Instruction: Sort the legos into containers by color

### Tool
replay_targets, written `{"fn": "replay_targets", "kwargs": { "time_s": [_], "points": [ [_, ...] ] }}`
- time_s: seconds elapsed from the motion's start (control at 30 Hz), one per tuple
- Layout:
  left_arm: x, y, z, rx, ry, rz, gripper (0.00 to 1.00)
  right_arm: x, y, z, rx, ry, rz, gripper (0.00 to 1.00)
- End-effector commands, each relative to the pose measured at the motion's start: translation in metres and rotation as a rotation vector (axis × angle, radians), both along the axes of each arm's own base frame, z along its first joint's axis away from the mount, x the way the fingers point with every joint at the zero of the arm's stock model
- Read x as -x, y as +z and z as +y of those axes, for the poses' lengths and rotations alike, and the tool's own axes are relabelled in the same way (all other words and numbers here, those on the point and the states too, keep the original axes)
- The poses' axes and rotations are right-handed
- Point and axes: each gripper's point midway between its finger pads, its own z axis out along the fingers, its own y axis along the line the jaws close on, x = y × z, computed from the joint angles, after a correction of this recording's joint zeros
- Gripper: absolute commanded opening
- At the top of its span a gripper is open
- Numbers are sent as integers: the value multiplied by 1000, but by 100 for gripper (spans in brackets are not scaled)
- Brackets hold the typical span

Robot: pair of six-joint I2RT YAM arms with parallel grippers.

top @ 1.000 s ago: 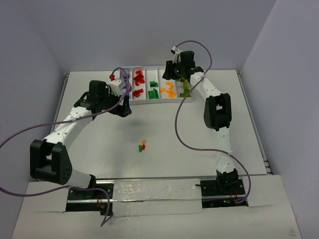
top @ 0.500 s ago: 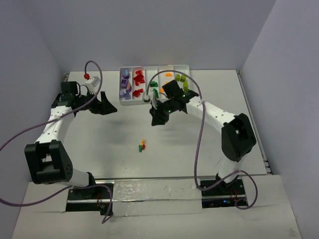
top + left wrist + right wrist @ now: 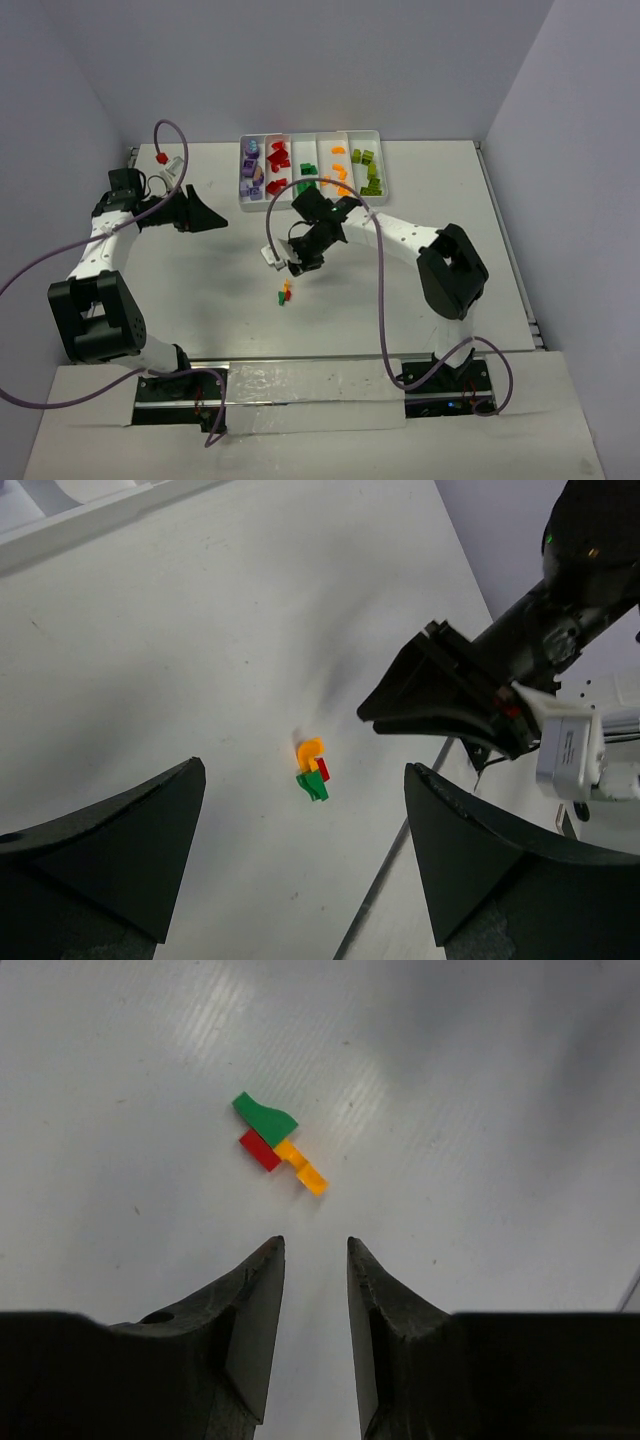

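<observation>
Three loose legos lie clustered on the table: a dark green one [image 3: 265, 1115], a red one [image 3: 259, 1149] and an orange one [image 3: 303, 1169], also seen as a small cluster [image 3: 285, 293] in the top view. My right gripper [image 3: 313, 1242] hovers just short of the orange piece, its jaws a narrow gap apart with nothing between them. My left gripper [image 3: 213, 220] hangs wide open and empty at the left, well away from the cluster [image 3: 312, 770]. The white tray [image 3: 312, 203] at the back holds purple [image 3: 250, 166], red [image 3: 277, 158], dark green [image 3: 308, 182], orange [image 3: 340, 172] and lime legos [image 3: 370, 172] in separate containers.
The right arm's black fingers [image 3: 430, 695] and white wrist camera [image 3: 568, 752] show in the left wrist view. Purple cables loop over both arms. The table's near edge [image 3: 310, 357] lies below the cluster. Grey walls close in the back and both sides.
The right arm has swung from over the tray down to the loose cluster, narrowing its jaws. The left arm has pulled back from the tray toward the left.
</observation>
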Motion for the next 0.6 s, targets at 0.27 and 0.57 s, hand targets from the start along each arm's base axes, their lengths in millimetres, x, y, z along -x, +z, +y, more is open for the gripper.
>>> {"fn": "replay_targets", "kwargs": {
  "time_s": [0.27,0.57],
  "points": [
    [10,11,-2,15,-41,-53,90,14,-33,29,59,324,-211,44],
    [9,5,-1,25,-46,-34,90,0,-53,27,124,357,-256,53]
  ]
}}
